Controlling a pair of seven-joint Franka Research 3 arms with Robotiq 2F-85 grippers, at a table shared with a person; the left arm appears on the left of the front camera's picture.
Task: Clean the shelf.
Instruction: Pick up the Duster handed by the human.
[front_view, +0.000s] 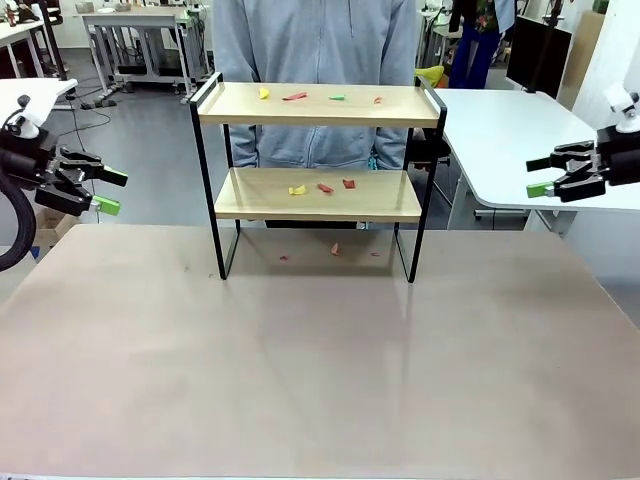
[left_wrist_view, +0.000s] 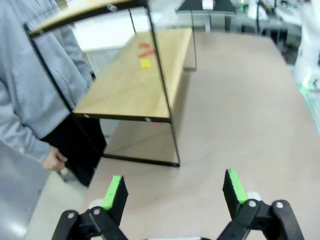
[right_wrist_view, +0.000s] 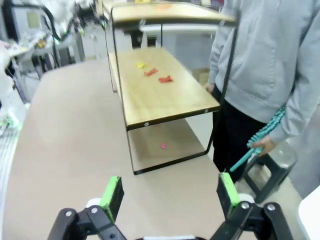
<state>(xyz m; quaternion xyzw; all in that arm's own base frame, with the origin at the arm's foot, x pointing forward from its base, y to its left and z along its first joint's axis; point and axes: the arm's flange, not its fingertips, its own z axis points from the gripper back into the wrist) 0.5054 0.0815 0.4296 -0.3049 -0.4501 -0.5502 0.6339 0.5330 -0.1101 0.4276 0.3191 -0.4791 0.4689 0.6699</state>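
The shelf (front_view: 318, 105) stands at the far edge of the worktop (front_view: 320, 370), in the middle. It has two wooden boards, one above the other. On the top board (front_view: 400, 104) lie a yellow scrap (front_view: 264, 93), a long red scrap (front_view: 294, 97), a green scrap (front_view: 338, 97) and a small red scrap (front_view: 377, 99) near the right end. On the lower board (front_view: 260, 195) lie a second yellow scrap (front_view: 297, 189) and two red scraps (front_view: 325, 187), close together near the middle. A few tiny red crumbs (front_view: 335, 249) lie on the worktop under the shelf.

The left tool (front_view: 112, 192) hangs in the air by the far left corner of the worktop. Its two fingers are apart, with nothing between them. The right tool (front_view: 538, 176) hangs by the far right corner, fingers apart too, and it has nothing in it. Both point in toward the shelf and are well apart from it.

A person (front_view: 320, 40) in a grey top stands just behind the shelf, past the far edge. One hand (left_wrist_view: 54, 160) hangs down by the end of the shelf. The other hand (right_wrist_view: 264, 145) holds a long blue-green fuzzy stick (right_wrist_view: 262, 131)
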